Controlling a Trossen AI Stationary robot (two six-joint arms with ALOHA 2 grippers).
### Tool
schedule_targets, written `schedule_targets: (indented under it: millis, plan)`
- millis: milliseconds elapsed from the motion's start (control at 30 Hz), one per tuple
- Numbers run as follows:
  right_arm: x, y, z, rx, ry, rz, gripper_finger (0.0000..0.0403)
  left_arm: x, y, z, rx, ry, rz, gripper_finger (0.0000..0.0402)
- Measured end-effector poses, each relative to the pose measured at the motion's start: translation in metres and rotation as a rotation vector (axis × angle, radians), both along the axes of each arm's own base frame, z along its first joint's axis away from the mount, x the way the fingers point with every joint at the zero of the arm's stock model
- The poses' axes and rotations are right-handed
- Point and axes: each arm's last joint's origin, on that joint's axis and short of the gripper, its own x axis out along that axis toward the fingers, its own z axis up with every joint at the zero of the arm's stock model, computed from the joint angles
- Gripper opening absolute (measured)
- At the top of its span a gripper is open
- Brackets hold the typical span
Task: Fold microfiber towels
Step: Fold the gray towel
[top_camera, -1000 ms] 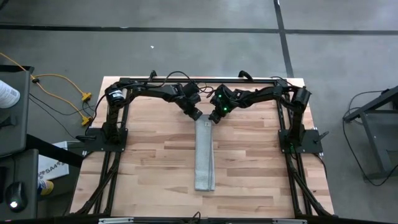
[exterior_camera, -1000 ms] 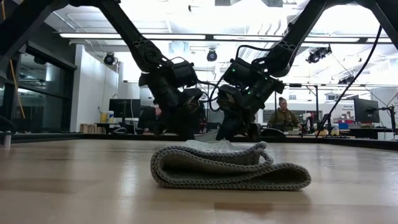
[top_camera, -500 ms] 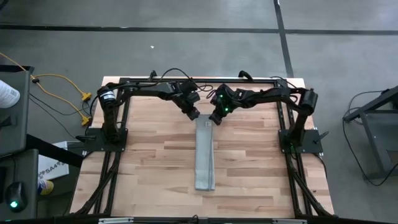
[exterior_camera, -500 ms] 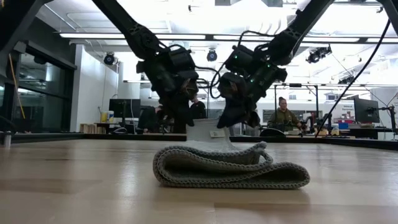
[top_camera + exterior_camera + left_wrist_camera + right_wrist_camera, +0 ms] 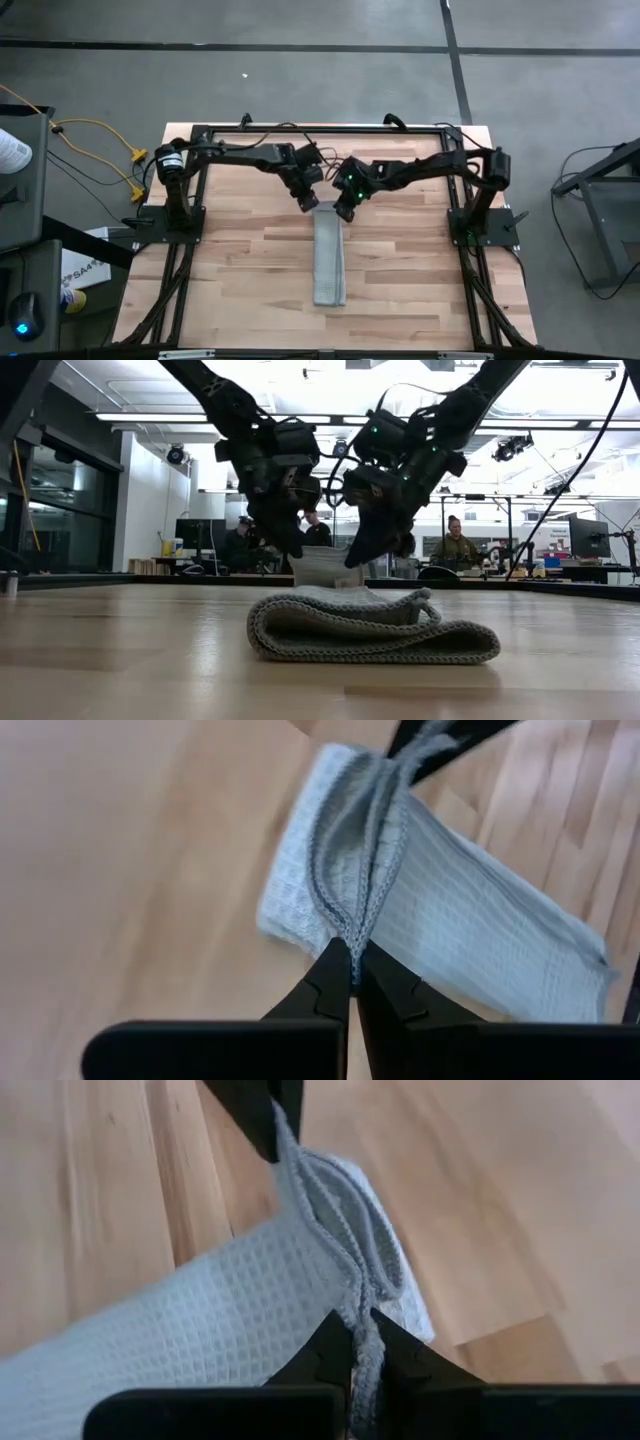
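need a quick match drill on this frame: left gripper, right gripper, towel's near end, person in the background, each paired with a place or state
1 left gripper
2 right gripper
3 towel, near end
4 person

a lying on the table
b beyond the table, in the room
c shut on the towel's far end, left corner
d shut on the towel's far end, right corner

Pairs: 1-c, 2-d, 3-a, 4-b

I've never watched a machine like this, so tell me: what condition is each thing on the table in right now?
Microfiber towel: folded into a long narrow strip, far end lifted off the wooden table, near end resting on it.
Left gripper: jaws shut on the towel's far end, at one corner.
Right gripper: jaws shut on the same end, at the other corner.
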Motion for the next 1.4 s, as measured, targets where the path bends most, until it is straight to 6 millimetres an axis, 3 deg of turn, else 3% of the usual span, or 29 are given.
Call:
schedule_targets:
  millis: [267, 467, 700, 967, 1400]
  plan:
    - [0.006, 0.041, -0.002, -0.153, 0.059, 0.024, 0.0004, 0.008, -0.031, -0.001, 0.086, 0.037, -0.061, 0.0001]
    - [0.007, 0.064, -0.003, -0.264, 0.091, 0.024, 0.0004, 0.011, -0.042, -0.002, 0.186, 0.049, -0.099, 0.0001]
    - [0.004, 0.084, 0.008, -0.347, 0.082, 0.034, 0.0004, 0.010, -0.042, 0.004, 0.219, 0.025, -0.126, 0.0001]
    - [-0.007, 0.100, 0.028, -0.390, 0.066, 0.038, 0.0004, 0.012, -0.056, 0.010, 0.257, -0.008, -0.188, 0.0001]
    - [-0.010, 0.126, 0.027, -0.414, 0.066, 0.055, 0.0004, 0.014, -0.110, 0.015, 0.513, 0.015, -0.233, 0.0001]
